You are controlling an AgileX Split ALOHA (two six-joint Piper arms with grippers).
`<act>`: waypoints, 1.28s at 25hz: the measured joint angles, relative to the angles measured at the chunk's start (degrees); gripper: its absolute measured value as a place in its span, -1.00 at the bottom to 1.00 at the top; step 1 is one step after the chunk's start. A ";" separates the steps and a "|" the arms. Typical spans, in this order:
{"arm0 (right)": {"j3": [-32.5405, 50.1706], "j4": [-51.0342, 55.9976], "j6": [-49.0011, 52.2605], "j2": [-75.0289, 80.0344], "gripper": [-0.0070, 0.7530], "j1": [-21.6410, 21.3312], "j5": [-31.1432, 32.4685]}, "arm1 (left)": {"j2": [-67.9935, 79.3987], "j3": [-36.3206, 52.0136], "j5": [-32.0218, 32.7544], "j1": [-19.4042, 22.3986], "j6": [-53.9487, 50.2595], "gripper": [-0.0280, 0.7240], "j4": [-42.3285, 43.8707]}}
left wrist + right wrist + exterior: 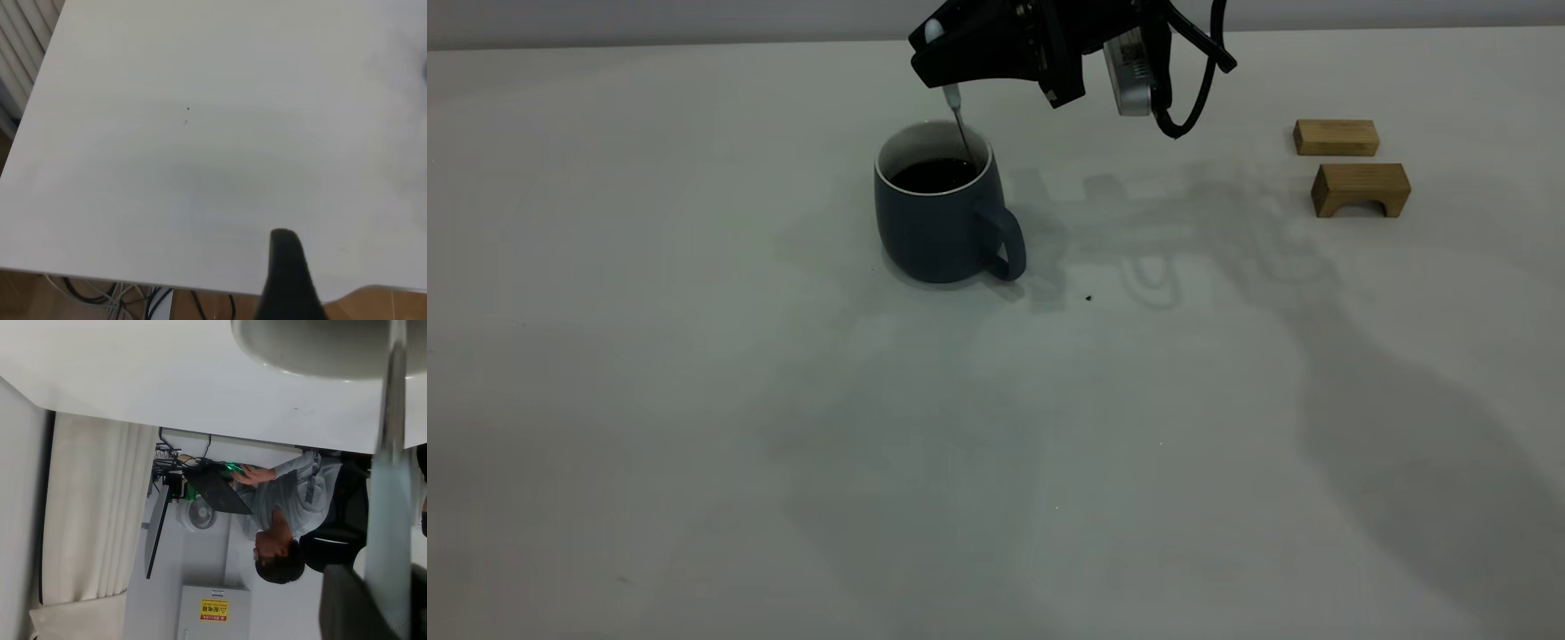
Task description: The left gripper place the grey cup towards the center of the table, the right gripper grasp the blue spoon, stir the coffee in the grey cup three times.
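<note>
Bench (694, 427): plain off-white, matte; two wooden blocks (1352, 164) at upper right.
Room: a seated person (287, 513) beyond the bench edge.
Blue spoon (958, 116): near-upright, bowl down in the coffee (934, 174).
Grey cup (943, 209): upper centre, slate, white inside.
Right end effector (951, 53): clamped on the spoon handle.
Left end effector (287, 280): state unclear.

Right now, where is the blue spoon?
In the exterior view the blue spoon hangs upright from the right gripper, just left of centre, its lower end dipped into the coffee in the grey cup.
</note>
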 joint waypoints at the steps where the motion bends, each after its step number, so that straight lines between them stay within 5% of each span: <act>1: 0.00 0.00 0.00 0.13 -0.36 0.00 0.00 | 0.00 0.00 0.00 0.00 0.00 0.63 0.00; 10: 0.00 -0.12 -2.08 0.96 -0.06 0.00 0.00 | 0.00 0.00 0.00 0.00 0.00 0.63 0.00; 20: 0.00 -13.76 -14.05 -5.62 0.71 0.00 0.23 | 0.00 0.00 0.00 0.00 0.00 0.63 0.00; 25: 0.00 -29.54 -23.85 -13.44 0.64 0.00 2.30 | 0.00 0.00 0.00 0.00 0.00 0.63 0.00; 32: 0.00 -43.01 -28.53 -24.54 0.25 -0.19 10.98 | 0.00 0.00 0.00 0.00 0.00 0.63 0.00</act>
